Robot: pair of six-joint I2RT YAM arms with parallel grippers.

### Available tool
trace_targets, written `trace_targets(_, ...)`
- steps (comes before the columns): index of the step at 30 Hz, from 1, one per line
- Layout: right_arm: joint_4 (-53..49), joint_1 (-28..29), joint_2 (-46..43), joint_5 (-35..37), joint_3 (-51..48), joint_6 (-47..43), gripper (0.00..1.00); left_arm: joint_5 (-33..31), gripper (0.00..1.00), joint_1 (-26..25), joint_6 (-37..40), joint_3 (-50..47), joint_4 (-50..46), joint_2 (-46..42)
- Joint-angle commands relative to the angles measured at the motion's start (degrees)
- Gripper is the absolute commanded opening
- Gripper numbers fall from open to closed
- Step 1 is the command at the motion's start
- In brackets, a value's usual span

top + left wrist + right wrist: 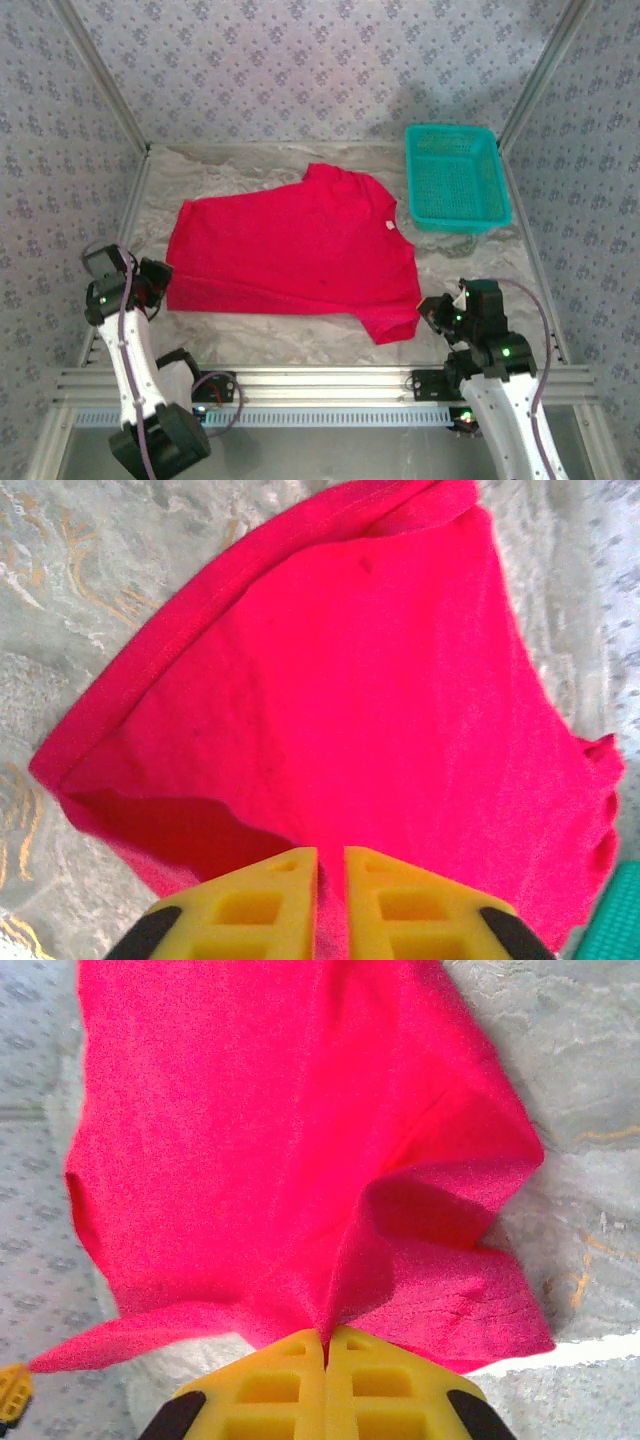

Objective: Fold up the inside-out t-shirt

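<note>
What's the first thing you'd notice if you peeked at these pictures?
The big bright red t-shirt spread across the middle of the marbled table catches the eye first. Next comes the teal basket sitting at the far right corner, just past the shirt's neck. Up close, the yellow right gripper is pinching a bunched-up bit of the red cloth.

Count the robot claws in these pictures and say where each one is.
2. The left claw is at the t-shirt's near-left edge, cloth between its slightly parted jaws. The right claw is at the near-right corner, shut on the cloth.
</note>
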Motion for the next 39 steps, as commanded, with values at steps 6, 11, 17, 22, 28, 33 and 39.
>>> trace_targets(6,-9.0,0.4,-4.3,4.0,4.1,3.5,0.38,-3.6,0.47,0.2,2.4,3.5,-13.7,-8.7)
trace_targets(11,-6.8,0.4,-2.6,9.3,10.2,0.9,0.70,-3.1,0.47,0.2,0.8,7.3,-9.1,-8.3)
trace_targets(17,13.8,2.2,19.2,8.7,12.4,-2.8,0.64,0.1,0.45,-6.9,-8.1,5.5,11.0,0.4)
trace_targets(22,25.5,14.3,47.8,19.9,27.5,-12.1,0.59,-11.2,0.45,-24.4,-2.8,13.8,15.9,19.4)
trace_targets(28,27.2,15.9,84.8,16.3,57.5,-19.2,0.56,-11.2,0.43,-27.1,-1.8,25.3,22.9,46.6)
trace_targets(33,21.5,14.5,111.2,13.2,86.1,-18.5,0.53,-8.9,0.42,-27.3,-1.2,41.3,21.3,66.4)
trace_targets(39,19.2,11.7,131.3,10.2,109.3,-11.2,0.51,-7.7,0.42,-27.1,-0.3,60.7,15.1,84.5)
